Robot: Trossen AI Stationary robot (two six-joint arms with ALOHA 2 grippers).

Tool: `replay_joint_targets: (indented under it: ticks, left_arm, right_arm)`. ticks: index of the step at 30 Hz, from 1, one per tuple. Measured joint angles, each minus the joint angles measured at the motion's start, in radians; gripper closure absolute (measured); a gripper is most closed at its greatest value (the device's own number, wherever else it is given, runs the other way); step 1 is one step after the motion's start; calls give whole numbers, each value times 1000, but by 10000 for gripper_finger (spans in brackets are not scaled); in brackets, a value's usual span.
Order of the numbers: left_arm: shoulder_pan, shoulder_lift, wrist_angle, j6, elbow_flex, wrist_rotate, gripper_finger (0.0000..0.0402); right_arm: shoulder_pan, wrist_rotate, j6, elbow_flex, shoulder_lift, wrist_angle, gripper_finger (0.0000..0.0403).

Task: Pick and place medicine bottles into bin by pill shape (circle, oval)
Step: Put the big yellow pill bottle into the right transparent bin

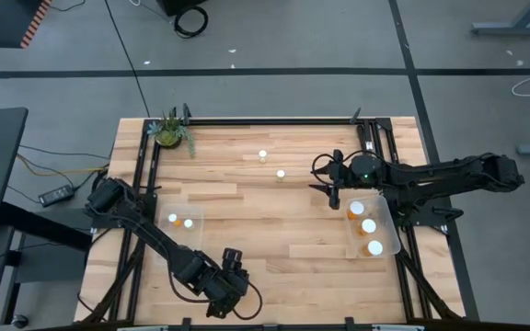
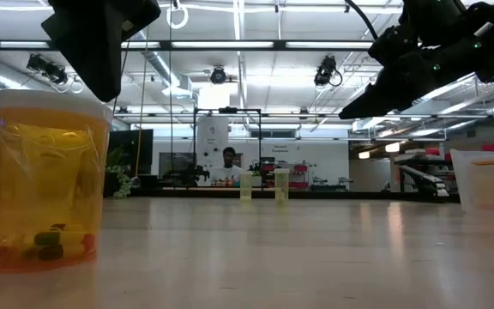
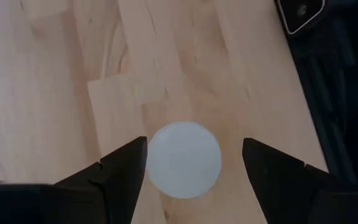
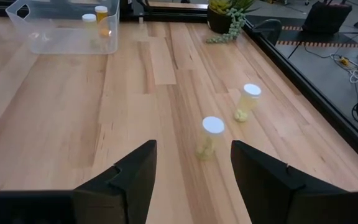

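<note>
Amber plastic with a round white cap: this is the medicine bottle (image 3: 184,159) under my left gripper (image 3: 194,163), near the front edge of the wooden surface (image 1: 274,230). My left jaws are open, 1 finger on each side of the cap, not touching it.

I judge the bottle to be light, stiff and smooth, so it may tip or slip if only 1 finger meets it first. I would take it on the body just under the cap, with both fingers closing together.

My right gripper (image 4: 192,163) hovers beside the right bin (image 1: 390,230), jaws open and empty, looking at 2 more bottles standing upright near each other at the far middle of the surface, 1 nearer (image 4: 210,137) and 1 farther (image 4: 247,101).

The right bin holds 3 bottles; the left bin (image 1: 194,238) holds 2. A small potted plant (image 1: 170,132) stands at the far left corner.
</note>
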Motion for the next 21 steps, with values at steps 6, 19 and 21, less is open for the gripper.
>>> replay_joint_targets:
  ticks: [6, 19, 21]
  left_arm:
    - [3, 0, 3, -41, 0, 2, 87]
    - [26, 0, -32, 23, -1, 32, 18]
    - [27, 0, -31, 28, -1, 37, 22]
  right_arm:
    - [0, 0, 3, 0, 0, 0, 189]
    - [0, 0, 3, 0, 0, 0, 189]
    - [0, 0, 3, 0, 0, 0, 189]
